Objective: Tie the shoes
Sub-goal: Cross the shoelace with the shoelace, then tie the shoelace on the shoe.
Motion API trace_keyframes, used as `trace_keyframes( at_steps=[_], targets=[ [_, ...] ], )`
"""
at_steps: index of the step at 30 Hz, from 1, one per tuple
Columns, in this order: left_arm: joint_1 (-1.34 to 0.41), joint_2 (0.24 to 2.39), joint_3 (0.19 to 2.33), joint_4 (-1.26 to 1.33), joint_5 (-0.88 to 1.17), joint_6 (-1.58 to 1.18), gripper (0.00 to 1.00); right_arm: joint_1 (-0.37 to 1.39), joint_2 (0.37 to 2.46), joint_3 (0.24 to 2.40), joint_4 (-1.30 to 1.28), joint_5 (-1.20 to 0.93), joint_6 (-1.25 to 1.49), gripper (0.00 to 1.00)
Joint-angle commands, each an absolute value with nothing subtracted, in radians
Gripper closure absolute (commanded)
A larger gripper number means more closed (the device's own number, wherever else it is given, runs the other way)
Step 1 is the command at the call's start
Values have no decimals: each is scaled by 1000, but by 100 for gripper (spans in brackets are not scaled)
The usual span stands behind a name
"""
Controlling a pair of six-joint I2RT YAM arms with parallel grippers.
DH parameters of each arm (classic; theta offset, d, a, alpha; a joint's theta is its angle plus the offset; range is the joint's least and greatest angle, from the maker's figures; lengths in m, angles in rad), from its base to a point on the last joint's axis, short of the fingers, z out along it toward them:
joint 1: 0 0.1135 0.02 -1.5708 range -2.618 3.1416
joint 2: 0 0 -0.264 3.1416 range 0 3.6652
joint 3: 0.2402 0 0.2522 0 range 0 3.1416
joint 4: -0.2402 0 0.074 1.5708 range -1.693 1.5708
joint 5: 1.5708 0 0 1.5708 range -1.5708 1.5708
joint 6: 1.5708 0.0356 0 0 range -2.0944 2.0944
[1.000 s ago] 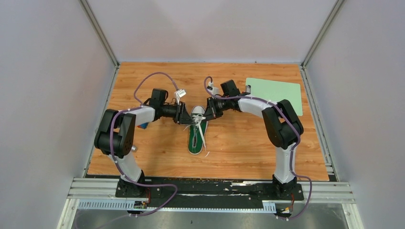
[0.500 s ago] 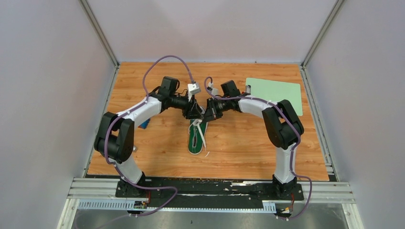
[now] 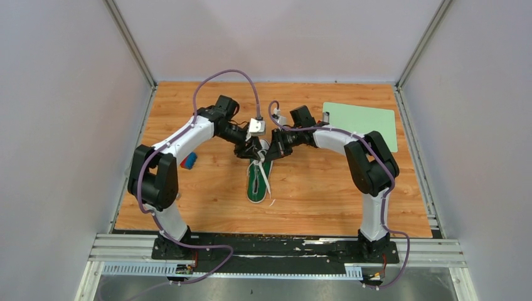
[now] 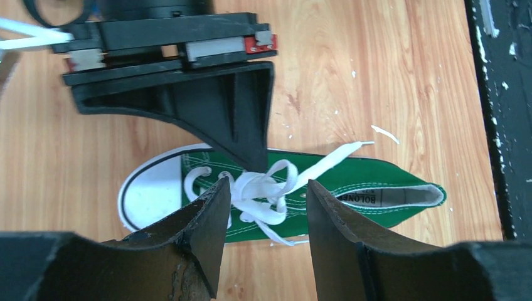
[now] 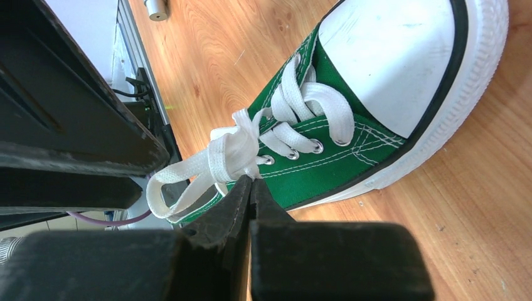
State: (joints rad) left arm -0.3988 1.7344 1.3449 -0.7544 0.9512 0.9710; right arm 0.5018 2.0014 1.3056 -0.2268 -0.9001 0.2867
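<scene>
A small green sneaker (image 3: 256, 185) with a white toe cap (image 4: 150, 197) lies mid-table, toe pointing away from the arms' bases. Its white laces (image 4: 266, 191) bunch into a loose knot with a loop (image 5: 182, 182) over the eyelets. My left gripper (image 4: 266, 210) hovers over that knot, open, one finger on each side and nothing between them. From the other side my right gripper (image 5: 251, 182) is shut, its tips pinching the lace right at the knot. In the top view both grippers, left (image 3: 254, 152) and right (image 3: 268, 153), meet over the shoe's front half.
A pale green mat (image 3: 361, 122) lies at the back right of the wooden table. A small blue and red object (image 3: 189, 160) sits by the left arm. A loose lace end (image 3: 271, 202) trails beside the heel. Grey walls enclose the table.
The left arm has swung farther back and right, bringing its gripper over the knot, and its jaws have widened. The right arm and the shoe have not moved.
</scene>
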Motion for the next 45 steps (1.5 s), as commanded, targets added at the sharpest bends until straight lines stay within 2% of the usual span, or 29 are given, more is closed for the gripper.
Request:
trace_keyframes(
  at_steps=[1,6,8,10,12,14,23,30,41,45],
  targets=[
    [-434,1755,1378,-861,951,1108,44,507,2002,1310,-190,-923,296,100],
    [-475,1736,1335,-786,884,1058,45,506,2002,1308,-189,-923,298,100],
    [-482,1725,1311,-714,840,1008,52,506,2002,1308,-189,-923,298,100],
    [-483,1722,1307,-681,802,969,67,505,2002,1306,-189,-920,296,100],
    [-481,1711,1300,-662,755,929,90,502,1993,1292,-191,-915,296,100],
    [-474,1688,1287,-660,739,913,99,496,1984,1278,-190,-910,296,100],
    [-399,1539,1090,-648,699,747,100,490,1945,1218,-193,-903,302,100],
    [-388,1456,977,-686,637,719,100,475,1914,1214,-243,-862,242,100],
    [-249,1450,993,-616,533,629,100,439,1887,1205,-323,-816,138,100],
    [-231,1491,1019,-620,565,632,100,440,1901,1211,-323,-833,140,100]
  ],
)
